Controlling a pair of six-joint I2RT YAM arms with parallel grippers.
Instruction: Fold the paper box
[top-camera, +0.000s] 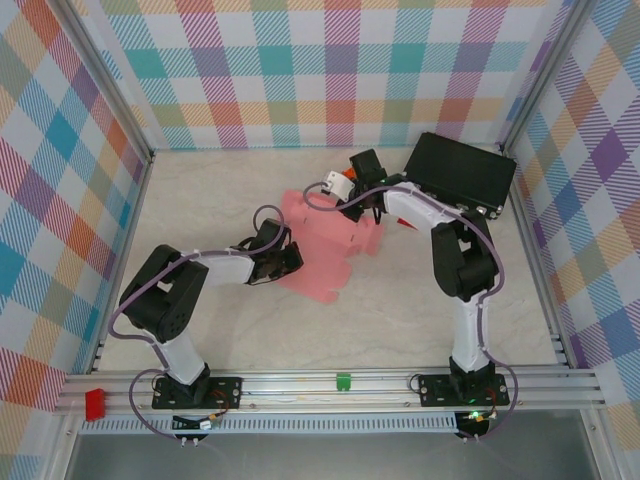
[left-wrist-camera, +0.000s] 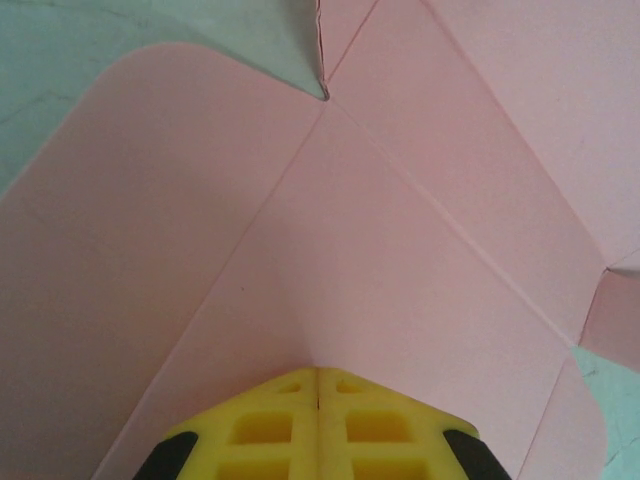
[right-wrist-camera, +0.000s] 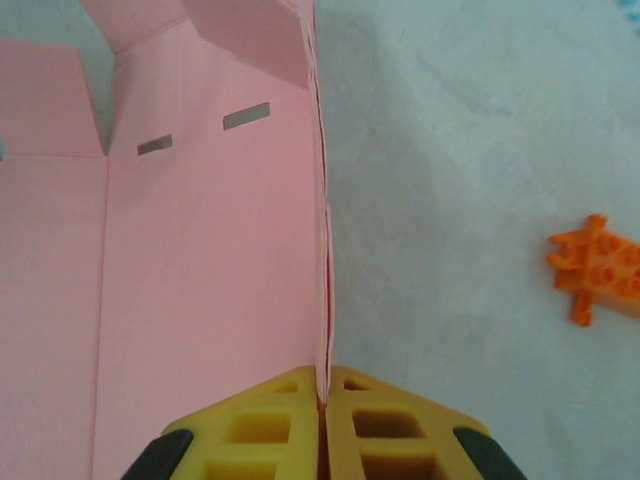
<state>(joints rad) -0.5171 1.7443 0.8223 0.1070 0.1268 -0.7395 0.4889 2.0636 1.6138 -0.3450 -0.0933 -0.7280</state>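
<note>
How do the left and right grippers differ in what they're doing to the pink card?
The right gripper has its fingers shut on an upright edge of the pink card; the left gripper has its fingers shut with no card seen between them, pointing at a creased panel. The right is at the card's far right, the left at its left. Both are shut.

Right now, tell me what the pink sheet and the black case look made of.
The paper box looks like thin matte pink card: crisp creases, cut slots. The black case seems hard plastic, dull finish, rigid straight edges; too small to be sure.
</note>
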